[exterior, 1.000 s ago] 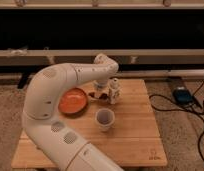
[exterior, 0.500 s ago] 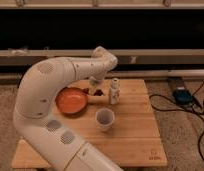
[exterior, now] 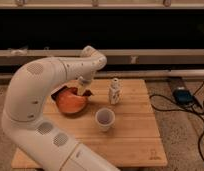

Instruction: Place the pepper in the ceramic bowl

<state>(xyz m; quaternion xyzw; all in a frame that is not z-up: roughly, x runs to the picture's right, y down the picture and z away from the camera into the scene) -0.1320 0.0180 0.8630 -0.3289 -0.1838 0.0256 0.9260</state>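
Observation:
The ceramic bowl (exterior: 69, 104), wide and orange-red inside, sits on the left part of the wooden table (exterior: 137, 137). My arm curves in from the left and partly covers the bowl's back. My gripper (exterior: 85, 90) hangs at the bowl's right rim, shut on the pepper (exterior: 89, 93). The pepper is a small dark red piece that shows just below the gripper, over the rim.
A small white bottle (exterior: 114, 91) stands right of the gripper. A white cup (exterior: 105, 119) stands in front of it, near the table's middle. A dark box with cables (exterior: 183, 95) lies on the floor to the right. A dark wall with rails runs behind.
The gripper has moved left from beside the white bottle to the bowl's right rim, and the dark red pepper came with it.

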